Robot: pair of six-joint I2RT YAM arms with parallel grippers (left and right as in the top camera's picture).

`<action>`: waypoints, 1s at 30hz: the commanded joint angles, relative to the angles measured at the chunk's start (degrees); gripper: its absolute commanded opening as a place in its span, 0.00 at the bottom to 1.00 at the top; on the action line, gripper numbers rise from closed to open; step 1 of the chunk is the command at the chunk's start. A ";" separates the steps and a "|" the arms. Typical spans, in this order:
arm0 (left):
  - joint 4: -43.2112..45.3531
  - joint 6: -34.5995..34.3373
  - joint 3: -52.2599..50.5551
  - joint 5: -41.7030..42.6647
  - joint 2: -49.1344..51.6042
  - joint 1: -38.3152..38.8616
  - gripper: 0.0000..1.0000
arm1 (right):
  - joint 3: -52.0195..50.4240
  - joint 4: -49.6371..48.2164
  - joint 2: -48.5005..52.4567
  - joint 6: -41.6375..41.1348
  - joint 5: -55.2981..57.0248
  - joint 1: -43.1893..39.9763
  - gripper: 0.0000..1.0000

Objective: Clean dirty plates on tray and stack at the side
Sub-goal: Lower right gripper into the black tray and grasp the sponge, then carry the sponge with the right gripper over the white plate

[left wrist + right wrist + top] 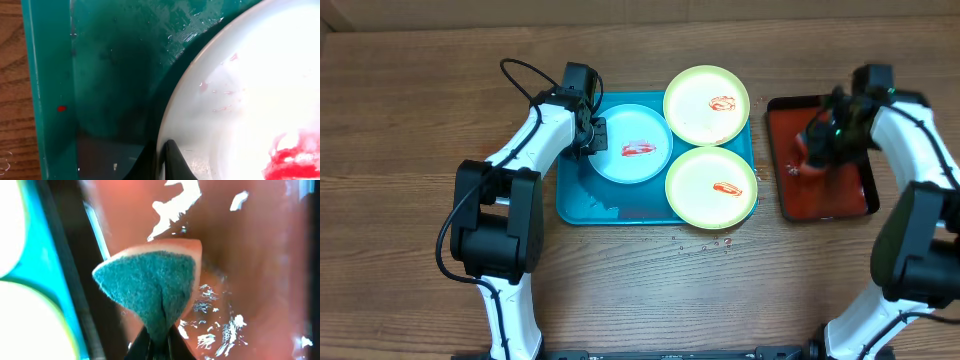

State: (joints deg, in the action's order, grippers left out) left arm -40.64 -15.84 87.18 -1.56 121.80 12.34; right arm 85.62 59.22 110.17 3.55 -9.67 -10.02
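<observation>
The turquoise tray (582, 203) holds three plates. The pale blue-white plate (632, 143) lies at its left, with a red smear. Two yellow-green plates lie at the back right (706, 103) and front right (710, 186), each smeared red. My left gripper (596, 136) is shut on the left rim of the pale plate (240, 100); one finger lies on top of the rim (162, 162). My right gripper (817, 140) is shut on a sponge (152, 287), green scouring side up, above the red tray (825, 200).
The red tray with black rim (250, 255) stands right of the turquoise tray and is wet. Small red droplets (705, 245) lie on the wooden table in front of the turquoise tray.
</observation>
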 commanded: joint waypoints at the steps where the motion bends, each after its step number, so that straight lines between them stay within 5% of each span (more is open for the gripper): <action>1: -0.28 2.14 -0.81 0.09 3.34 0.00 0.04 | 6.29 2.14 -3.72 -2.58 -1.60 0.79 0.04; 10: -1.64 2.21 -0.81 0.70 3.34 -0.07 0.04 | 7.69 2.21 -3.72 -3.45 -0.63 3.61 0.04; 22: -4.42 2.58 -0.81 11.82 3.34 -4.85 0.04 | 7.69 2.21 -3.72 -5.35 -3.28 4.48 0.04; 30: -5.22 2.58 -0.81 12.13 3.34 -7.19 0.04 | 9.35 1.14 -3.72 -11.58 -7.17 13.81 0.04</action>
State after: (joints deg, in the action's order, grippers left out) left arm -44.77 -14.55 87.44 12.14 122.28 6.15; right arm 92.47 61.10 107.42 -4.34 -14.41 -1.02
